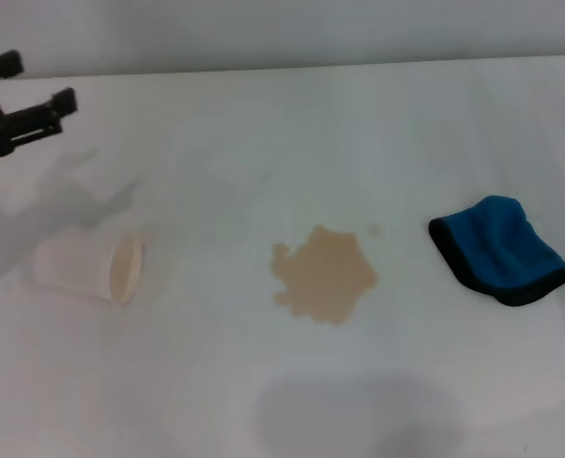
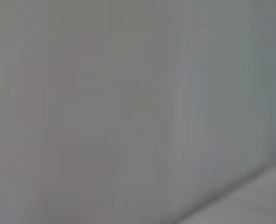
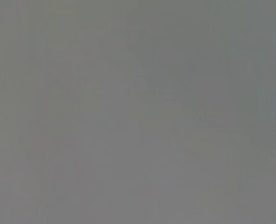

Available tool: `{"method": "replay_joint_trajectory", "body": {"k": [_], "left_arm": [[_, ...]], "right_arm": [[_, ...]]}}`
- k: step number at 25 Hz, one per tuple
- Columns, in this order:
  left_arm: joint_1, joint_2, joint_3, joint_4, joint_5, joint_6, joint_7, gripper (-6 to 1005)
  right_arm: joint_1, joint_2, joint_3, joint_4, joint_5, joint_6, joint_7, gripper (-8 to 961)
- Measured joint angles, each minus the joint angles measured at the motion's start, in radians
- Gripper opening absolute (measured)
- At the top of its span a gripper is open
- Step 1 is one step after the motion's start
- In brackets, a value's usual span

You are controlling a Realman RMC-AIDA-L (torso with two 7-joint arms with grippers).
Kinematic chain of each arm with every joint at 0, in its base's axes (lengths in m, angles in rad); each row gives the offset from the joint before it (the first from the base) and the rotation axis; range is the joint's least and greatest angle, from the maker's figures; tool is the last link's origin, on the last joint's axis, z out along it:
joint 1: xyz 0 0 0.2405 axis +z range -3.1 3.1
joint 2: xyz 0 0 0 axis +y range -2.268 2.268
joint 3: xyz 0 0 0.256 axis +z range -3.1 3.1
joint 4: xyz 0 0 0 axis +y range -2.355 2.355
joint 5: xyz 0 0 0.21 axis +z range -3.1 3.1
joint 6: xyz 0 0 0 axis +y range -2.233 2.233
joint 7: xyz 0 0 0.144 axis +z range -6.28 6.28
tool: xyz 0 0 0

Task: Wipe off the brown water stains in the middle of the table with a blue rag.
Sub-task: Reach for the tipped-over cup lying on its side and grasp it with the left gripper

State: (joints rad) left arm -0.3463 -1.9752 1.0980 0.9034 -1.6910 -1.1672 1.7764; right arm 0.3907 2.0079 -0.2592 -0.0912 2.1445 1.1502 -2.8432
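Observation:
The brown water stains spread as a lobed tan blotch in the middle of the white table, with a tiny spot just beyond it to the right. The blue rag, black-edged and folded, lies on the table to the right of the blotch. My left gripper hangs open above the table's far left corner, well away from both, with nothing between its fingers. The right gripper is out of view. Both wrist views show plain grey, the left one with a paler corner at the bottom right.
A white paper cup lies on its side at the left, its beige inside facing the stain. The table's far edge runs along the top of the head view.

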Motion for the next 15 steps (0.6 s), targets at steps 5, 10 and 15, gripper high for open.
{"method": "replay_joint_trajectory", "body": {"k": [5,10,15], "left_arm": [[-0.065,0.023,-0.007,0.174,0.300,-0.101,-0.285,877],[-0.181,0.030,-0.041,0.261,0.566,-0.303,-0.425,876],[-0.243,0.033,-0.050,0.329,0.729,-0.414,-0.467,876]], "right_arm": [[0.000,-0.002,0.000,-0.002,0.000,-0.001,0.000,872],[0.003,-0.003,0.000,-0.003,0.000,-0.010,-0.001,872],[0.001,0.001,0.000,-0.015,0.000,-0.006,-0.001,872]]}}
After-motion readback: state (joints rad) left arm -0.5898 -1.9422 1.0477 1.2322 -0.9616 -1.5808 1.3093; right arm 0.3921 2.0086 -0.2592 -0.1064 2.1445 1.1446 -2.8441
